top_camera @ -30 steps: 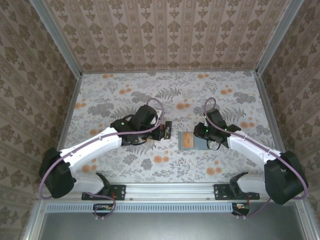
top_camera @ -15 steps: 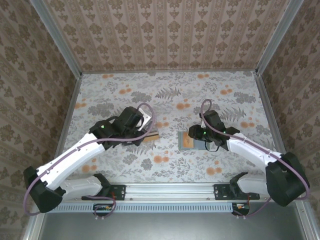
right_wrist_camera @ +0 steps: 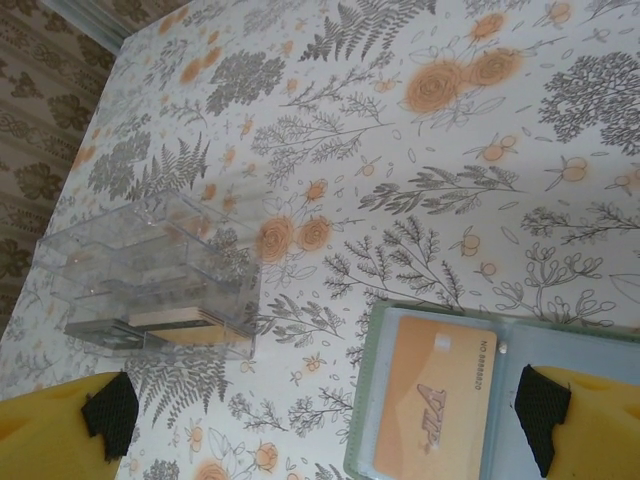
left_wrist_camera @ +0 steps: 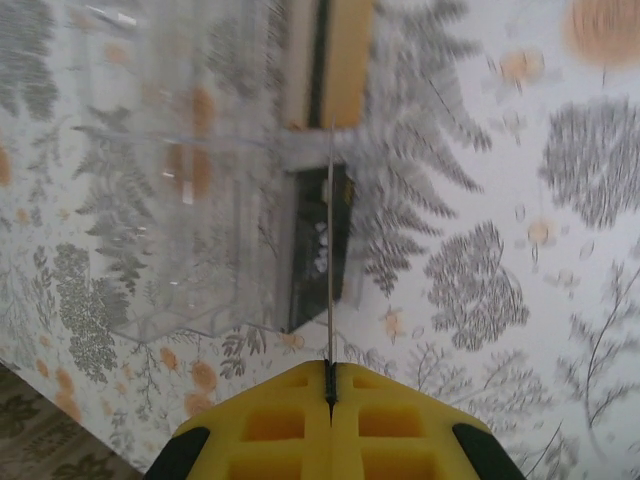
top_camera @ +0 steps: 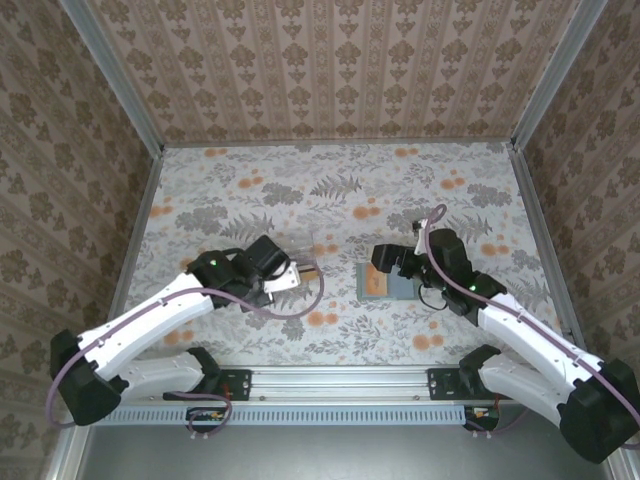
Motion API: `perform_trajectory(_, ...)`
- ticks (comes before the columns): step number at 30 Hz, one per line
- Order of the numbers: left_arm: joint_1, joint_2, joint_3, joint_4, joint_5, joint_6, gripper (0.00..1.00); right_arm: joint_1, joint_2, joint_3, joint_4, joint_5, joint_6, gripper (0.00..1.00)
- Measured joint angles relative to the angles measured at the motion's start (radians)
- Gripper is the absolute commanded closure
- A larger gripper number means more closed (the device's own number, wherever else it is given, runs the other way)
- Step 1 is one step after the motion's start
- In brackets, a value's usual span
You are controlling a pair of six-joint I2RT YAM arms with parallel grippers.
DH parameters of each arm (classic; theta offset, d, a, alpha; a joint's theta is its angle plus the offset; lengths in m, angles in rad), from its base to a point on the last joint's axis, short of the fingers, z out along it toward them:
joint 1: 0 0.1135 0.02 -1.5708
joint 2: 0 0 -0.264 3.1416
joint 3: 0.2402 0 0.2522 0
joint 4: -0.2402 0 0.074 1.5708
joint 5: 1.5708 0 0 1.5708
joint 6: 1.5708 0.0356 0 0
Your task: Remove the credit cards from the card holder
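Right fingers [right_wrist_camera: 60,430] wide apart near card holder [right_wrist_camera: 505,425]

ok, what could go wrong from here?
1. The left gripper pinches a thin card by one edge at the clear case; it may twist or slip out.
2. The right gripper is open and nothing pins the card holder; pulling its orange card could drag the holder along.

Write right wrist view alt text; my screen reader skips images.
An open card holder with a tan-orange card in its pocket lies under the open right gripper; a clear case sits left on the floral table.
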Motion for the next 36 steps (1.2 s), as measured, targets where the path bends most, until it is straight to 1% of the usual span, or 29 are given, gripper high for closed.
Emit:
perform_trajectory(5,-0.003,0.013,-0.058,0.004,-0.033,0.098,1.00,0.000,-0.003,-0.008,0.000,0.014,0.000,0.00)
perform_trajectory(9,0.000,0.032,-0.089,0.041,-0.064,0.142,1.00,0.000,-0.003,-0.008,0.000,0.014,0.001,0.00)
perform_trajectory(12,0.022,0.039,-0.119,0.075,-0.085,0.164,1.00,0.000,-0.003,-0.008,0.000,0.014,0.001,0.00)
perform_trajectory(19,0.076,0.043,-0.145,0.165,-0.111,0.167,1.00,0.000,-0.012,-0.008,-0.008,0.015,0.002,0.00)
perform_trajectory(28,0.080,0.148,-0.145,0.217,-0.109,0.145,1.00,0.000,-0.048,-0.008,-0.025,0.036,0.002,0.00)
perform_trajectory(36,0.095,0.184,-0.144,0.233,-0.117,0.128,1.00,0.000,-0.055,-0.008,-0.031,0.044,0.005,0.00)
